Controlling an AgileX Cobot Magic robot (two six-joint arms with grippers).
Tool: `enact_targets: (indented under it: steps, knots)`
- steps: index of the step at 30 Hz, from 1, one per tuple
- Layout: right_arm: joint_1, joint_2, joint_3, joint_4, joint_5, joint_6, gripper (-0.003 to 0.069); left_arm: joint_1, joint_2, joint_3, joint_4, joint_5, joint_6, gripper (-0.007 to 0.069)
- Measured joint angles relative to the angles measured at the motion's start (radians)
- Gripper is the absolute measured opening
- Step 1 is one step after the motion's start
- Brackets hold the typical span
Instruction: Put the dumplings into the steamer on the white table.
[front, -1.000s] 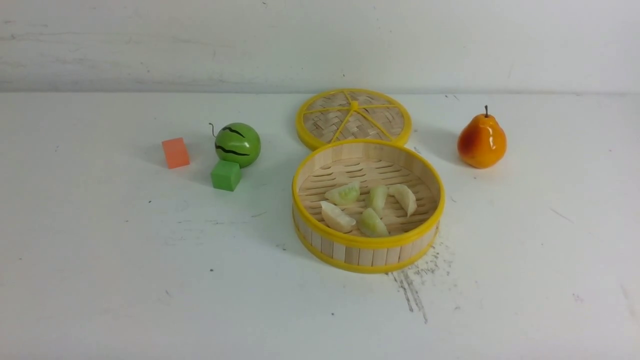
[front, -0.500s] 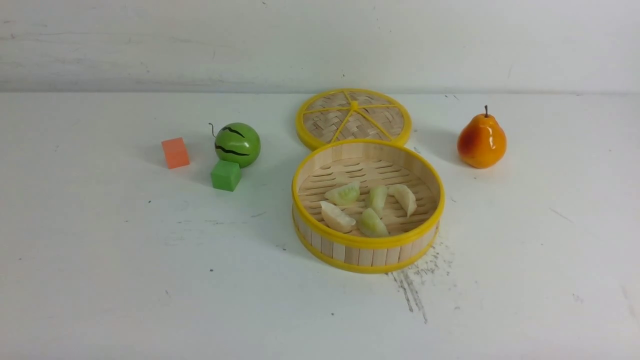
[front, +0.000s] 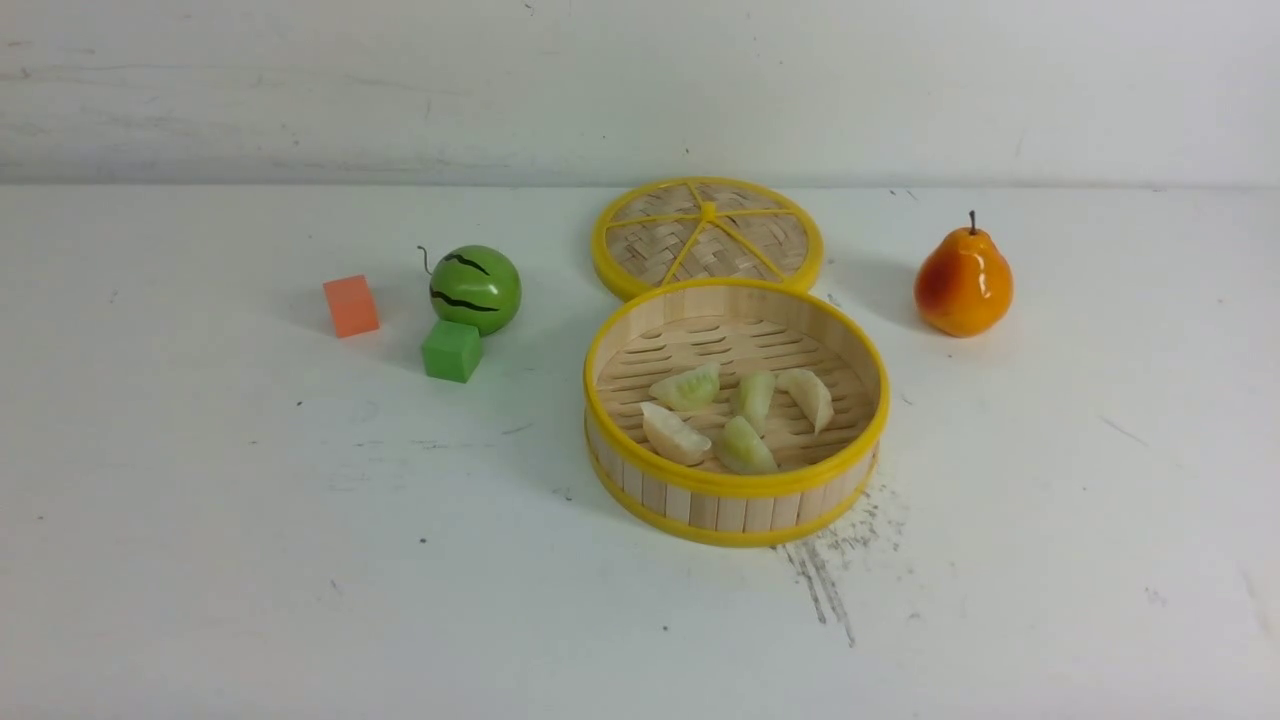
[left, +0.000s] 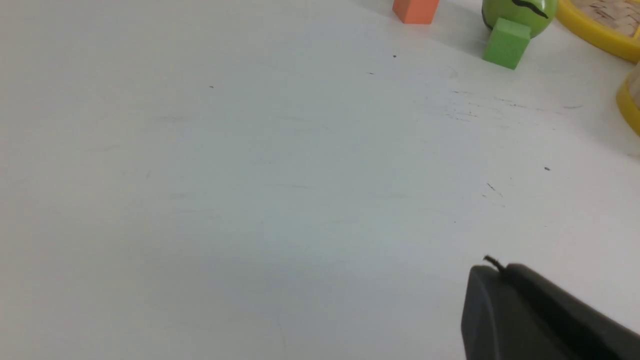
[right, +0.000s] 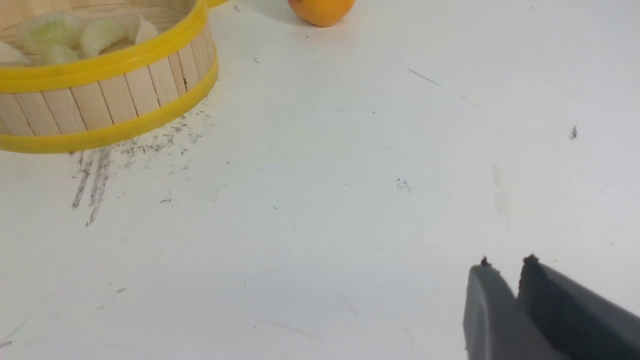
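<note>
The steamer is a round bamboo basket with yellow rims in the middle of the white table. Several pale cream and light green dumplings lie inside it on the slatted floor; some show in the right wrist view behind the steamer's wall. Neither arm shows in the front view. My left gripper is shut and empty over bare table, far from the steamer rim. My right gripper is partly open and empty over bare table, well to the side of the steamer.
The flat woven lid lies just behind the steamer. An orange pear stands to its right. A green watermelon ball, a green cube and an orange cube sit to the left. Dark scratch marks lie in front of the steamer.
</note>
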Motion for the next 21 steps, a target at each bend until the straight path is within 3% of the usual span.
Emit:
enact_targets:
  steps: [21]
  knots:
    - [0.0, 0.0, 0.0, 0.0, 0.0, 0.0, 0.0118, 0.001, 0.0, 0.0, 0.0, 0.001, 0.0, -0.0002]
